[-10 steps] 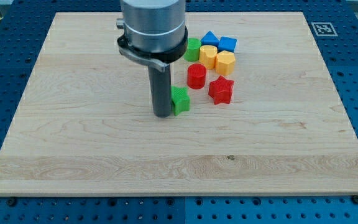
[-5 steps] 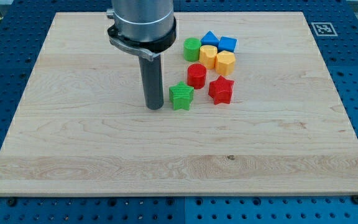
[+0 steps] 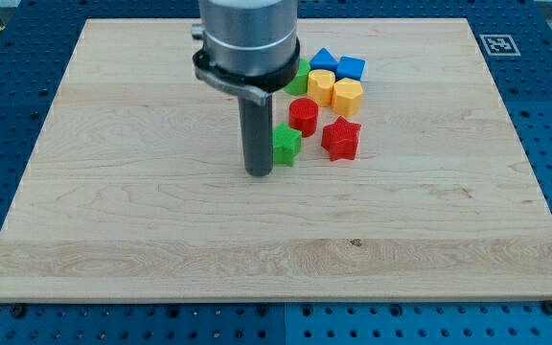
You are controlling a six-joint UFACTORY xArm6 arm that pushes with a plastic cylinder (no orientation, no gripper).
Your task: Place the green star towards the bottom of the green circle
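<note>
My tip (image 3: 259,173) touching green star (image 3: 287,145) on its left; green circle (image 3: 301,80) above, half hidden. No claw on arm.

Single camera, high front view, whole board (image 3: 161,249) framed

- My tip (image 3: 259,173) rests on the wooden tabletop (image 3: 113,211), touching the left edge of the green star (image 3: 287,145).
- Just past the star, up and to the right of my tip, stand the red cylinder (image 3: 303,115) and the red star (image 3: 341,139).
- Farther up, the arm partly hides the green circle (image 3: 300,80).
- Beside it, two yellow blocks (image 3: 335,91) and two blue blocks (image 3: 338,64) cluster.
</note>
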